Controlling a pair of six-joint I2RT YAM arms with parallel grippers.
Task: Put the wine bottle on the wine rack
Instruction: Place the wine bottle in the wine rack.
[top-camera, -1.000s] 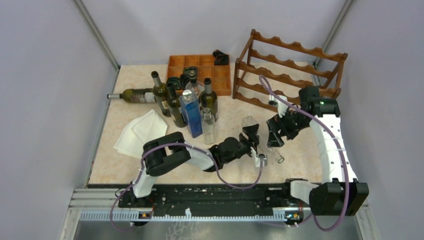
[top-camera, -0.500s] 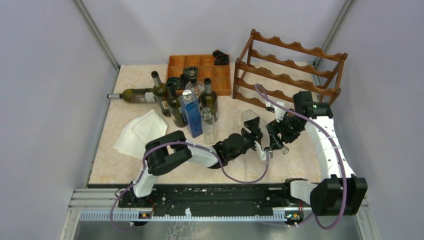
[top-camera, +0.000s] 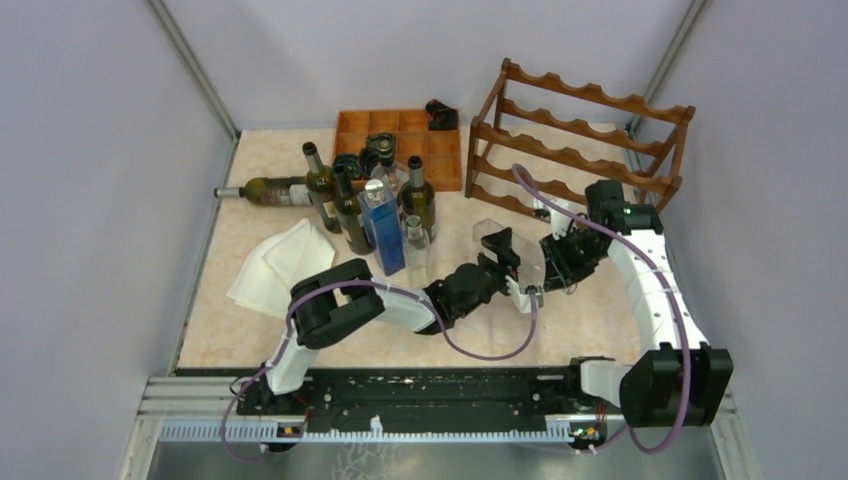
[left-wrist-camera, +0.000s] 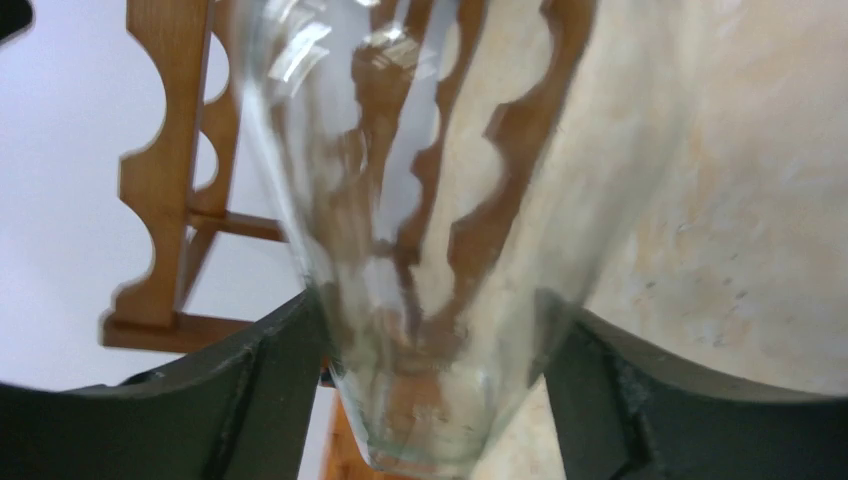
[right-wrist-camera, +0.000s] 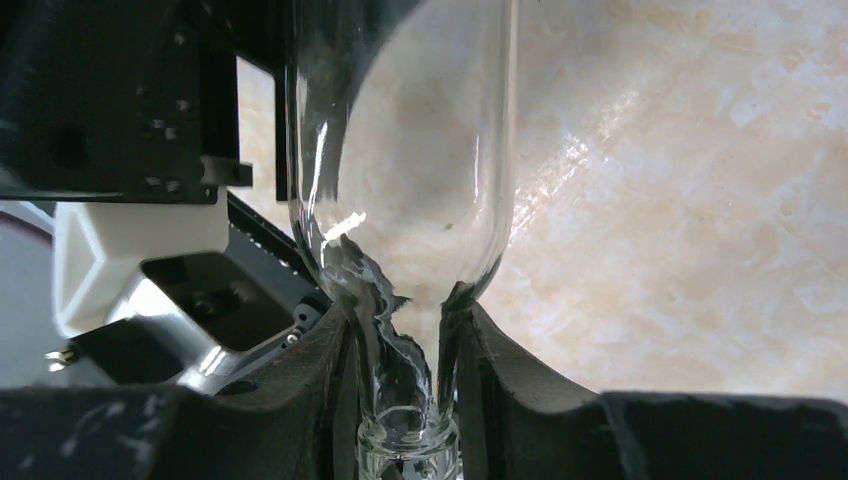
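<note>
Right pincer (right-wrist-camera: 405, 345) is clamped on the slim neck of the clear, empty glass wine bottle (right-wrist-camera: 400, 180), its two dark fingers pressing the glass from either side just above the mouth ring. Left pincer (left-wrist-camera: 430, 390) grips the same bottle across its wide body, with a finger touching each flank. The bottle therefore hangs tilted between the two arms, above the pale marbled surface (top-camera: 240, 335). It is near the front foot of the reddish-brown wooden wine rack with scalloped rails (top-camera: 585, 130) but not yet on it.

The double grip reads as a hand-over. The left arm sits on the side of the cluster of dark standing bottles (top-camera: 345, 205), while the right arm is the one close to the rack. Holding by the neck probably leaves the body free to go into a cradle first.

The next move calls for the left fingers to let go before the right arm carries the bottle off, otherwise the two arms would pull against each other. Smooth glass held only at a narrow neck may swing or slip, so a slow, level carry seems wise.
</note>
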